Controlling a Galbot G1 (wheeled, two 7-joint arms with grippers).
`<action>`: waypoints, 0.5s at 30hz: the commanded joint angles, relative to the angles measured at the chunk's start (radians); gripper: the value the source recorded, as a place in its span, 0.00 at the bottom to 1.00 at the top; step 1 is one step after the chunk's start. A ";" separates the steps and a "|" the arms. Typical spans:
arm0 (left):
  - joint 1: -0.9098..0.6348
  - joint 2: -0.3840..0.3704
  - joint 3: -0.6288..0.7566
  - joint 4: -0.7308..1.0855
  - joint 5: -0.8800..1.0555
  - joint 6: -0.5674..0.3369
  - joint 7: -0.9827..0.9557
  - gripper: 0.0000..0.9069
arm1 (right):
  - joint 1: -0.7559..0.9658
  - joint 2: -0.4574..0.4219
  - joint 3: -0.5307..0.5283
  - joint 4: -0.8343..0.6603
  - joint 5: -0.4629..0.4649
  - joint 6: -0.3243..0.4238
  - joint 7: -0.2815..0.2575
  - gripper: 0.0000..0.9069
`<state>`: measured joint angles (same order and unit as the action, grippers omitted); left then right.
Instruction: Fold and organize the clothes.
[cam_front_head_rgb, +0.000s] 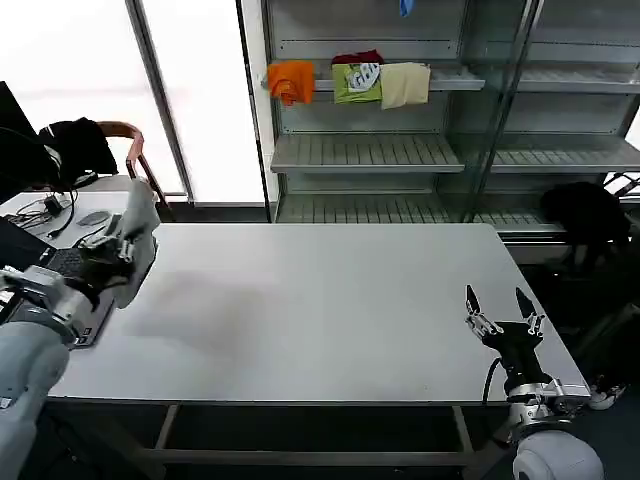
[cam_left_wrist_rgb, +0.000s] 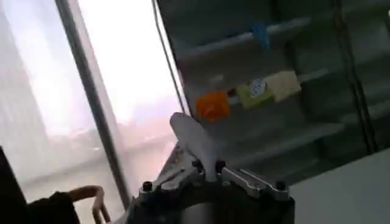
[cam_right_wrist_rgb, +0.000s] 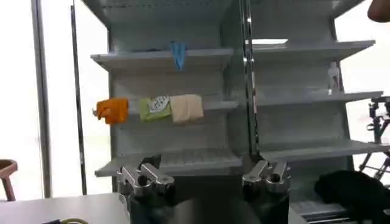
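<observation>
1. Right claw (cam_front_head_rgb: 500, 300) hovers over the bench's (cam_front_head_rgb: 320, 320) near right corner, fingers spread wide, holding nothing.
2. Left claw (cam_front_head_rgb: 125, 245) is raised at the bench's left edge, blurred; it grips a grey cloth.
3. A pale grey shape (cam_left_wrist_rgb: 192, 137) juts up at it, and I cannot tell whether it is a shirt.
4. Small orange, green and cream garments (cam_front_head_rgb: 350, 80) hang from a shelf behind.

Just one light grey soft cotton shirt (cam_front_head_rgb: 140, 235) here, bunched up and pinched in the left pincer (cam_front_head_rgb: 122, 250), hanging over the white surface's (cam_front_head_rgb: 320, 320) left edge. Can't make out any print or collar.
</observation>
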<state>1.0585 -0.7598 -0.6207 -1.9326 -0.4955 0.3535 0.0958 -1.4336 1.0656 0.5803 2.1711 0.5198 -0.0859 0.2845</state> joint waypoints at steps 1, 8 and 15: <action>0.027 -0.191 0.466 0.262 0.516 -0.346 0.182 0.00 | -0.030 -0.006 0.021 0.001 0.005 0.013 -0.003 1.00; -0.033 -0.243 0.578 0.079 0.324 -0.226 0.090 0.01 | -0.027 -0.006 0.019 -0.008 0.002 0.013 -0.004 1.00; -0.141 -0.217 0.618 0.056 0.182 -0.081 -0.016 0.03 | -0.018 -0.001 0.008 -0.017 -0.004 0.014 -0.006 1.00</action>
<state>1.0192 -0.9220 -0.1872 -1.8488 -0.2448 0.1911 0.1560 -1.4485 1.0631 0.5892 2.1586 0.5181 -0.0750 0.2786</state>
